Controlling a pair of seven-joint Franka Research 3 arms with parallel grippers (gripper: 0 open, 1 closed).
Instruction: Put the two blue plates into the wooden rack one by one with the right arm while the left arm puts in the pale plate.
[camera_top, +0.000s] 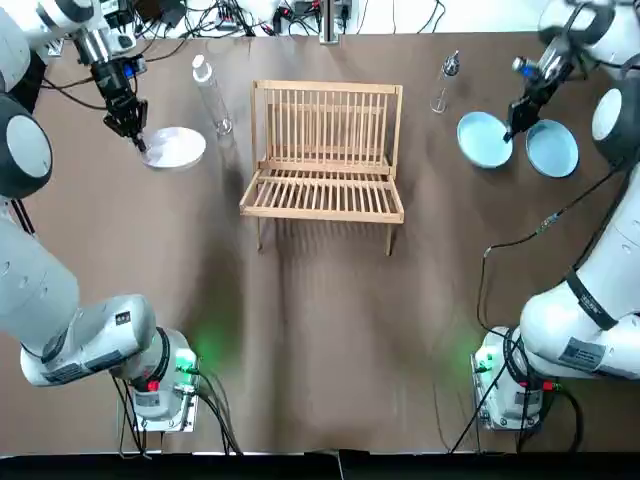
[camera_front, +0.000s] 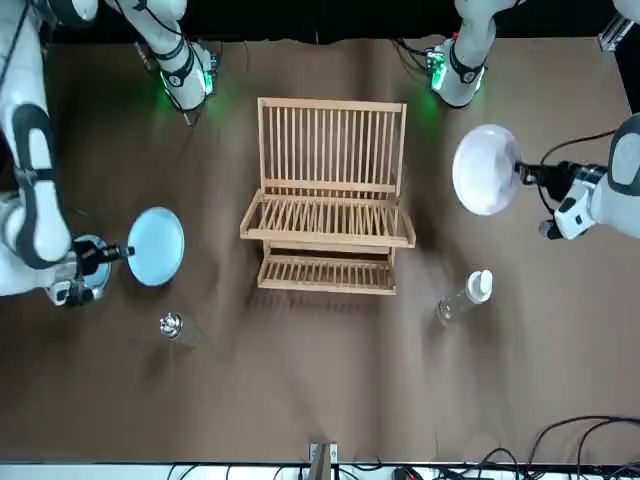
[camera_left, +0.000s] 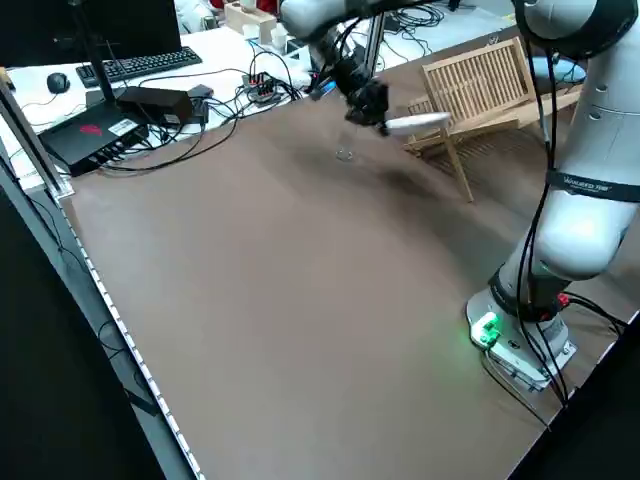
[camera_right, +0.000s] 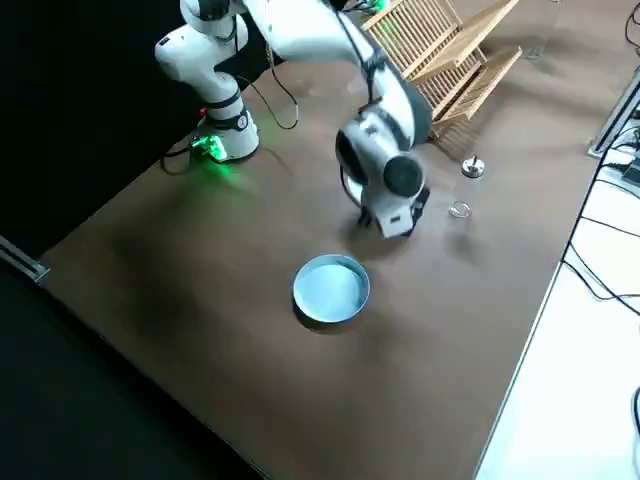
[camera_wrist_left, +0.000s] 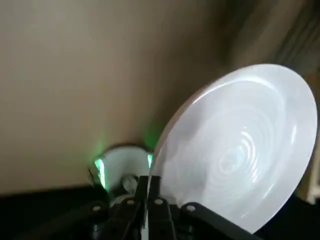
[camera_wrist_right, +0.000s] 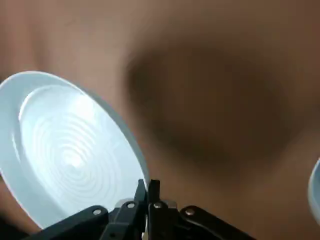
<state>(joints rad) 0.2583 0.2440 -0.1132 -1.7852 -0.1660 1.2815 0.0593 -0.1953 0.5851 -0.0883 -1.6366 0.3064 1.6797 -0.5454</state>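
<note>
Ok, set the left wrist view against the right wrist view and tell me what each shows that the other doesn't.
Only the left wrist view: the pale plate, tilted, its rim pinched in the left jaws, which are shut on it, and a green-lit arm base farther off. Only the right wrist view: a blue plate, its rim pinched in the shut right jaws, and the edge of the second blue plate. Both: the brown table beneath.

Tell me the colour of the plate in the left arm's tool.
The plate is plain white, seen best in the left wrist view.
</note>
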